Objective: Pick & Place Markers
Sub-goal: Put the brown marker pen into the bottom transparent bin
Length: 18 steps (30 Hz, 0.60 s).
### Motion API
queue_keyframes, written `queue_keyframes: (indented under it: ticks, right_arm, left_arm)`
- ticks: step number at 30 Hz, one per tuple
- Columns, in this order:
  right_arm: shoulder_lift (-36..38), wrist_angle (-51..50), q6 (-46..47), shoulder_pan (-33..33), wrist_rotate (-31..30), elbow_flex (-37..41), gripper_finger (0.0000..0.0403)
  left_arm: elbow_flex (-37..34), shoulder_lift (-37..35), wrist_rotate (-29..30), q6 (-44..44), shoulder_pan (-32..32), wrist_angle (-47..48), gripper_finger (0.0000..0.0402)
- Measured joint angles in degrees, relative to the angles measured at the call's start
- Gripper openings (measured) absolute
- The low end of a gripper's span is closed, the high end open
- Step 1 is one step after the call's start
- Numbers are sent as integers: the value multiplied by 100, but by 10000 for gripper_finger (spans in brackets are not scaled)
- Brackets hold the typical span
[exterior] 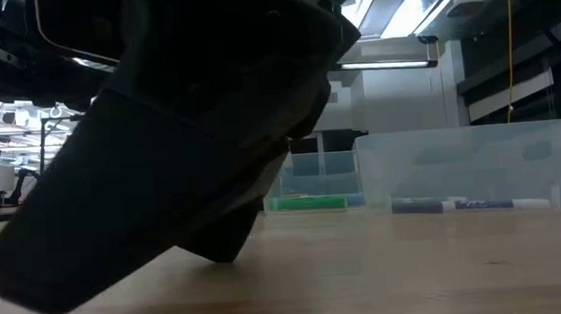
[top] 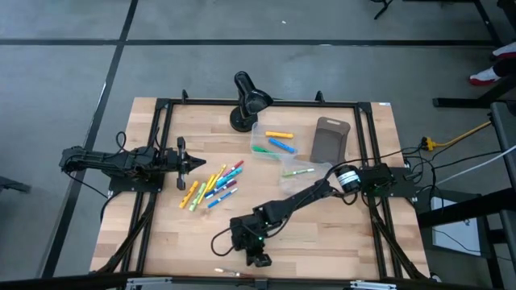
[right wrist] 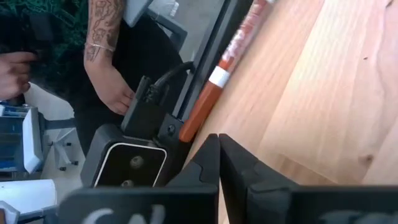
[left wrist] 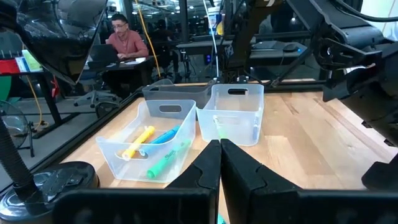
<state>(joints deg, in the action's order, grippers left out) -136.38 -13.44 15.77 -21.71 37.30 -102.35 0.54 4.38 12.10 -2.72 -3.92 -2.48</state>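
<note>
Right gripper (top: pixel 259 259), fingers together and apparently empty near the table's (top: pixel 339 242) front edge, must reopen over the orange marker (right wrist: pixel 214 84) there.

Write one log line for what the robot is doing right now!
left pincer: shut, by marker pile | right pincer: shut empty, near table front edge | orange marker: ahead, not held

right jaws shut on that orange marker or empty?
Shut, empty. The right gripper has its jaws pressed together with nothing between them; the orange marker lies beyond, at the table edge.
</note>
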Motion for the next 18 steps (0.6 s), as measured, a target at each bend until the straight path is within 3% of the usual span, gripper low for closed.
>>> queue_keyframes:
  ticks: [4,11,18]
  right_arm:
    - [7,-279,-179,0,-72,-115,2]
    - [422,-1604,-1129,-24,-1566,-338,2]
    - [854,-2441,-1504,-39,-2109,-319,3]
  left_arm:
    - [0,0,2,0,2,-8,6]
    - [0,0,2,0,1,-26,6]
    - [0,0,2,-2,0,-28,6]
